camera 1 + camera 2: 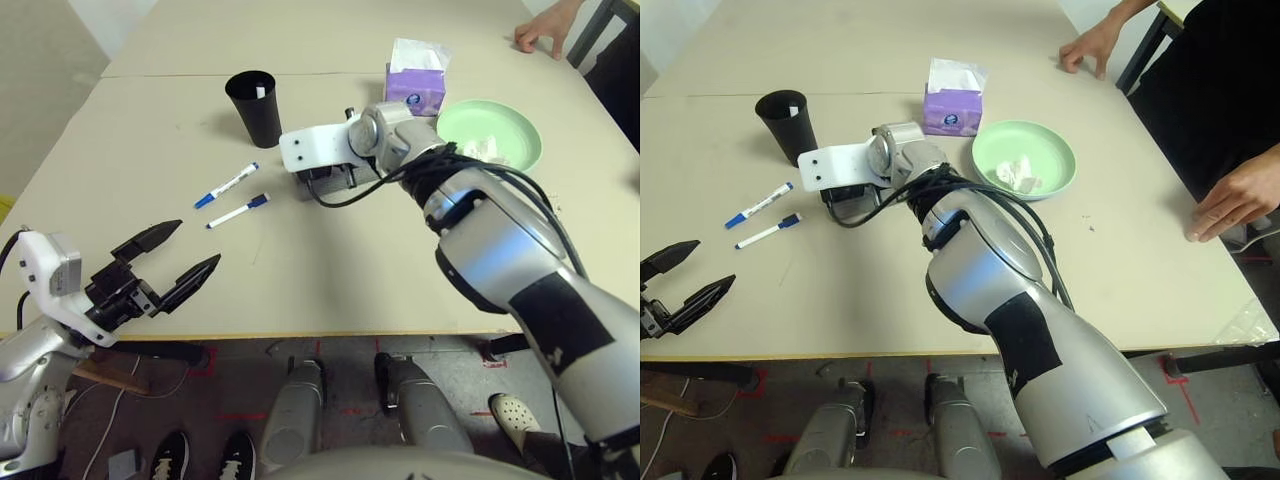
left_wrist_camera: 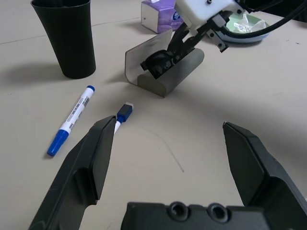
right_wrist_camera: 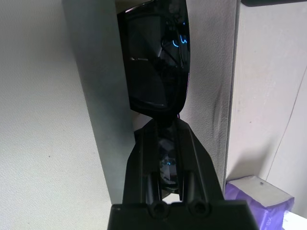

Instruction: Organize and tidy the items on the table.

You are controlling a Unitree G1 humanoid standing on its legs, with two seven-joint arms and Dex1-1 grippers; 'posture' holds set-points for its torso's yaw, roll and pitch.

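Right now your right gripper [image 2: 180, 45] is pinched shut on the black sunglasses [image 3: 156, 67], holding them down inside the open grey glasses case [image 2: 165, 64], which sits mid-table between the tall black cup [image 1: 253, 105] and the green plate [image 1: 490, 133]. To finish this well, I'd say keep the glasses lying flat along the trough, settle them fully, then let go gently and lift straight out so the case doesn't tip or slide. Your left gripper [image 1: 165, 265] hangs near the table's front edge with its fingers spread wide, holding nothing. Two blue-capped markers [image 1: 232, 198] lie just ahead of it, probably its next job.

Underfoot it's the pale beige table [image 1: 330, 290], matte, one seam across. A purple tissue box [image 1: 953, 100] stands behind the plate, a crumpled tissue [image 1: 1020, 172] lies in it, and a person's hands [image 1: 1230, 205] rest at the far right edge.
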